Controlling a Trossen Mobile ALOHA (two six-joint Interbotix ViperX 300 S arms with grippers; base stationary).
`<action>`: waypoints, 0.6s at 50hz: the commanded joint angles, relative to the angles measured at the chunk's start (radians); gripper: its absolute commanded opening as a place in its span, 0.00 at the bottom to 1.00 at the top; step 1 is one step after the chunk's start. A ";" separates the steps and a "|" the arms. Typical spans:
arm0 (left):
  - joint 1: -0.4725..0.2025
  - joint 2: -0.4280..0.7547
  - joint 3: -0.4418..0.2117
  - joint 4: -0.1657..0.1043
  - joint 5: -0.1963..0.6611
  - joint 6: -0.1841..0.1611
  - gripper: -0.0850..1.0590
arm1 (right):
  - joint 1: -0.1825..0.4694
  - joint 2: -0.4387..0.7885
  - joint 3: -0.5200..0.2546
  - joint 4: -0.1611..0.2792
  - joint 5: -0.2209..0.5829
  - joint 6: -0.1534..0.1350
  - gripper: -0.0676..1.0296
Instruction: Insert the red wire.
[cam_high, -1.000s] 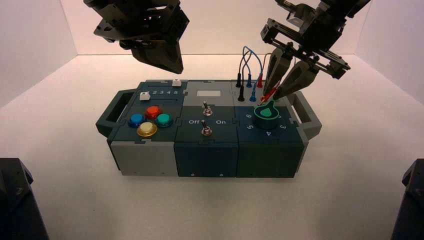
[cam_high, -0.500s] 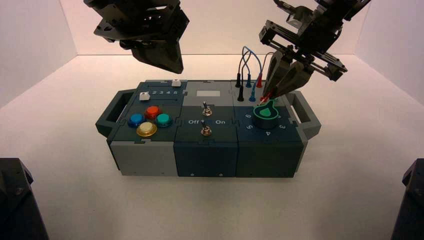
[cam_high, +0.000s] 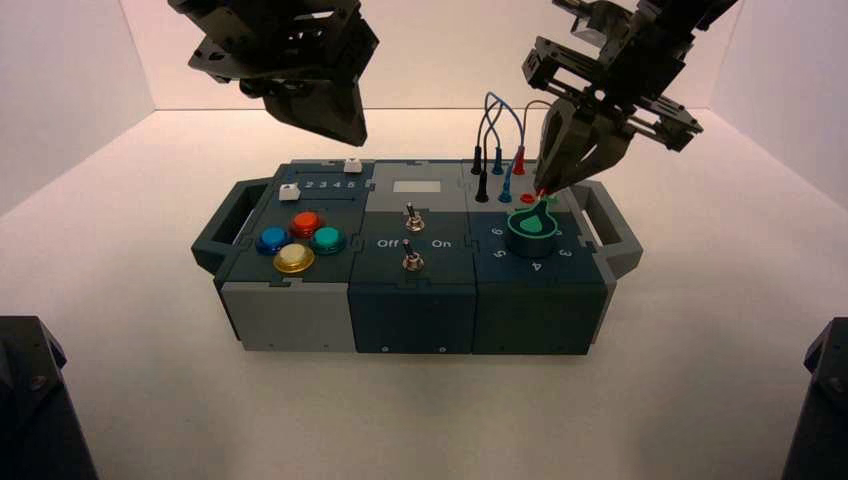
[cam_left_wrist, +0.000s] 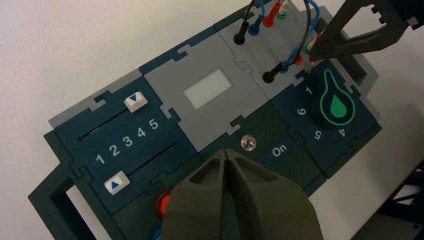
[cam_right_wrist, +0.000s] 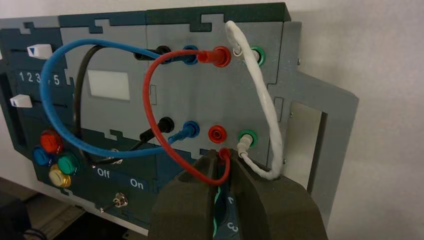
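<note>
Red wire (cam_right_wrist: 160, 125) arches over the grey socket panel at the far right of the box (cam_high: 410, 290), which sits on a white desk (cam_high: 700, 380). One red plug sits in the far-row red socket (cam_right_wrist: 220, 56). The other plug is pinched in the right claw (cam_right_wrist: 223, 162), whose two dark fingers are closed narrowly on it, just near the open near-row red socket (cam_right_wrist: 217, 133) and not yet in it. From above, that claw (cam_high: 545, 188) hovers between the sockets and the green knob (cam_high: 533, 222).

A blue wire (cam_right_wrist: 60, 105) and a black wire (cam_right_wrist: 82, 100) loop across the same panel, both plugged in. A white wire (cam_right_wrist: 265, 110) runs between the two green sockets.

The left claw (cam_left_wrist: 227, 160) hangs above the left side of the box, near the toggle switches, fingers pressed together and holding nothing. Coloured buttons (cam_high: 297, 240) and two sliders lie on the box's left section.
</note>
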 joint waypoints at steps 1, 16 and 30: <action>-0.003 -0.003 -0.035 0.005 -0.005 0.002 0.05 | 0.003 -0.037 -0.032 -0.005 -0.025 -0.011 0.04; -0.003 0.015 -0.048 0.005 -0.003 0.002 0.05 | 0.069 -0.044 -0.077 -0.009 -0.044 -0.011 0.04; -0.003 0.008 -0.041 0.003 -0.003 0.002 0.05 | 0.095 -0.051 -0.080 -0.061 -0.057 -0.011 0.04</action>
